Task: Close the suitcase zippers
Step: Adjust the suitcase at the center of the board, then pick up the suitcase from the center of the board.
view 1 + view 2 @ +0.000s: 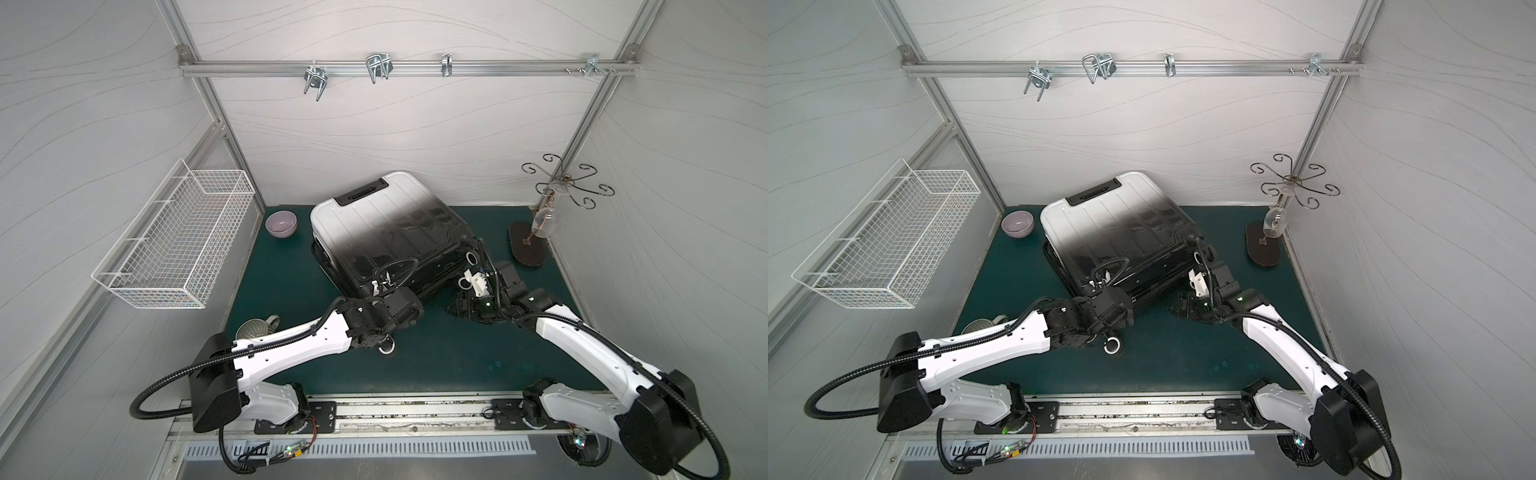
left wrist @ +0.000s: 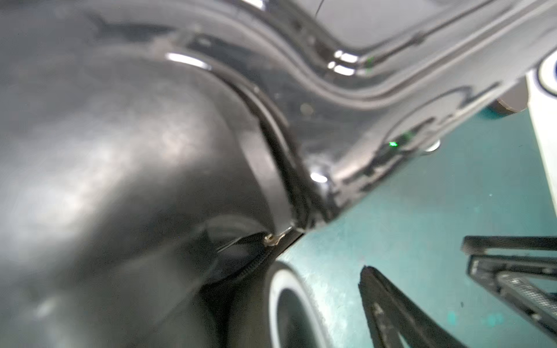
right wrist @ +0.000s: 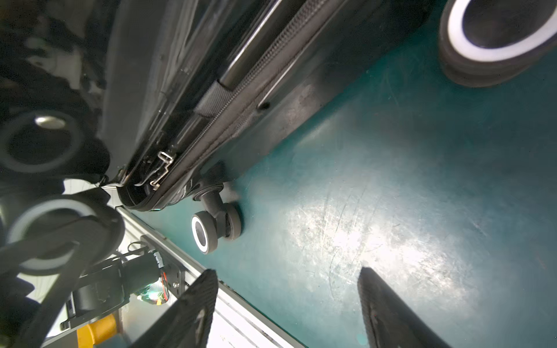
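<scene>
Two empty grippers, left gripper and right gripper, both spread apart, hang at the 6 o'clock wheel end of the suitcase, which lies flat on the green mat. Looks like lining-up time: next needs a fine pinch on the zipper pull where the zippers gape.

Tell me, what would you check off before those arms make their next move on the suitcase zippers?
1. Suitcase resting on the green mat: ok.
2. Zippers closed all round: not ok; the seam gapes beyond the metal pulls.
3. Pulls in sight of the right wrist camera: ok.
4. Left end effector open and empty: ok.
5. Right end effector open and empty: ok.
6. Far side of the seam closed: cannot tell.
</scene>
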Available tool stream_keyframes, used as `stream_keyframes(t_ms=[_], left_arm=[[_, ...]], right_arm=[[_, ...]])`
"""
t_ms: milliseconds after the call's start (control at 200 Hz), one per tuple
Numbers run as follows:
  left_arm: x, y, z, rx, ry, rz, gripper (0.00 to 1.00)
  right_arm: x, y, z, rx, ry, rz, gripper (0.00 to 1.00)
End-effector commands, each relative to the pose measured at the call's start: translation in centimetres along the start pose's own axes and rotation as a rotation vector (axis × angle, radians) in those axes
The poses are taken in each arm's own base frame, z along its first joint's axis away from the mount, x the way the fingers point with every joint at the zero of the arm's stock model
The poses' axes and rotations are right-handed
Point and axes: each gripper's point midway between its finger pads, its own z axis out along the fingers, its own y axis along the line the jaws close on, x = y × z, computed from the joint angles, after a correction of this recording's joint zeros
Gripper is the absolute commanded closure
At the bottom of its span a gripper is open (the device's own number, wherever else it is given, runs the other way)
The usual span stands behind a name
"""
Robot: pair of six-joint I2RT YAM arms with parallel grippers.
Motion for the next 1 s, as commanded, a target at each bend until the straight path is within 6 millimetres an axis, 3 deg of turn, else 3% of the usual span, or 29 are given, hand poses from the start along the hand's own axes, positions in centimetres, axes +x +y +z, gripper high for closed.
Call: stream_keyframes(t_ms=[0, 170, 250, 375, 455, 585, 695, 790, 905, 995], left_arm=[[-2.1, 1.0, 0.5, -0.072, -0.055, -0.065, 0.12], [-2.9, 3.0, 0.6, -0.178, -0.08, -0.06, 0.19], [-3.0, 2.7, 0.6, -0.138, -0.093, -0.068, 0.31], [-3.3, 3.1, -0.2, -0.134, -0.102, -0.06, 0.34], [-3.6, 2.8, -0.4, -0.09, -0.128, -0.044, 0.55], [-5.4, 1.3, -2.3, 0.016, -0.17, 0.017, 1.0], [-7.9, -1.2, -5.5, 0.119, -0.186, 0.123, 1.0], [-9.3, -3.5, -8.0, 0.198, -0.172, 0.195, 1.0], [-8.9, -4.4, -7.9, 0.211, -0.118, 0.237, 1.0], [-7.9, -4.8, -7.2, 0.241, -0.066, 0.232, 1.0]], right_arm=[[-0.5, 0.3, 0.0, 0.003, -0.02, -0.016, 0.24], [0.1, 1.0, 0.4, -0.007, -0.009, -0.027, 0.24], [0.1, 1.1, 0.6, -0.005, -0.01, -0.032, 0.24], [0.1, 1.3, 0.9, -0.002, 0.002, -0.04, 0.24], [0.2, 1.5, 1.0, -0.001, -0.004, -0.054, 0.25], [0.1, 2.2, 1.0, -0.001, -0.03, -0.107, 0.25], [-0.2, 3.1, 0.4, -0.003, -0.075, -0.161, 0.29], [-0.8, 4.6, -0.1, -0.033, -0.134, -0.203, 0.41], [-0.9, 6.4, -0.1, -0.067, -0.197, -0.226, 0.54], [-0.6, 7.3, 0.2, -0.088, -0.249, -0.176, 0.56]])
